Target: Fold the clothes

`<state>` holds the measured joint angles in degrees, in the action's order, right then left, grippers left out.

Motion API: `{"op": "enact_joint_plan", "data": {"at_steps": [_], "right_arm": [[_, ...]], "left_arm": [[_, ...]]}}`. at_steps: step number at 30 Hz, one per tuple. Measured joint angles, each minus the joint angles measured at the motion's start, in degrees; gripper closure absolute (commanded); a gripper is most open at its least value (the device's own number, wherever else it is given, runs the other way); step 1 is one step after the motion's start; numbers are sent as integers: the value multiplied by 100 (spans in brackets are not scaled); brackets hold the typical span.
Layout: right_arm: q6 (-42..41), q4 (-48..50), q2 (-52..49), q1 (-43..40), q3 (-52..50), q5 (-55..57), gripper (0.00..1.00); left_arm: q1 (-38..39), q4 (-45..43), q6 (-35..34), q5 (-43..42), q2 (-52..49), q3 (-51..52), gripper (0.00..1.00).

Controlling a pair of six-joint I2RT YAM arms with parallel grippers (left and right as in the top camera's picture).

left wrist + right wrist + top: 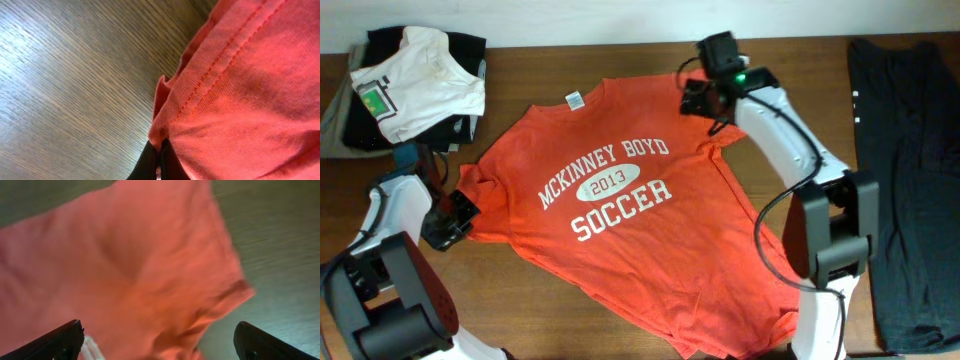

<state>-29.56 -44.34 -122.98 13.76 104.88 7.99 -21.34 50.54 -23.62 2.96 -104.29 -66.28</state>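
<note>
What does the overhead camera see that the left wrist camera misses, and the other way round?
Only overhead: the whole orange T-shirt spread flat with its white McKINNEY BOYD 2013 SOCCER print, a white shirt on a dark pile, a long black garment, and the right gripper over one sleeve. Only left wrist: the other sleeve's stitched hem up close, pinched in the left gripper. Both: orange fabric on the wooden table.

Bright, even light is filling the sharp overhead view. At the left wrist, pale glare is washing over the wooden table [50, 65] left of the crisply focused T-shirt [240, 100]. At the right wrist, the T-shirt is showing soft and blurred.
</note>
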Motion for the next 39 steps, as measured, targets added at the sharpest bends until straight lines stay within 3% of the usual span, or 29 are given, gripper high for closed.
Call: {"op": "enact_joint_plan", "data": {"at_steps": [4,12,15,25,30,31,33,39], "right_arm": [[-291,153,-750,-737,0,-767,3],[-839,-96,-837,-734,0,-824,8],[-966,-149,-837,-734,0,-782,19],[-990,-46,-1012,-734,2,-682,23],[-1036,-39,-1025,-743,4,-651,45],[-1038,2,-1027,-745,4,-640,58],[-1034,195,-1043,-745,2,-638,96],[-1204,1438,-1113,-756,181,-914,96]], "left_arm": [[4,-13,0,-26,0,0,99],[4,-15,0,-59,0,0,99],[4,-31,0,-59,0,0,99],[4,-63,0,-59,0,0,99],[4,-68,0,-59,0,0,99],[4,-70,0,-59,0,0,99],[4,-85,0,-59,0,0,99],[4,-101,-2,-59,-2,0,99]]}}
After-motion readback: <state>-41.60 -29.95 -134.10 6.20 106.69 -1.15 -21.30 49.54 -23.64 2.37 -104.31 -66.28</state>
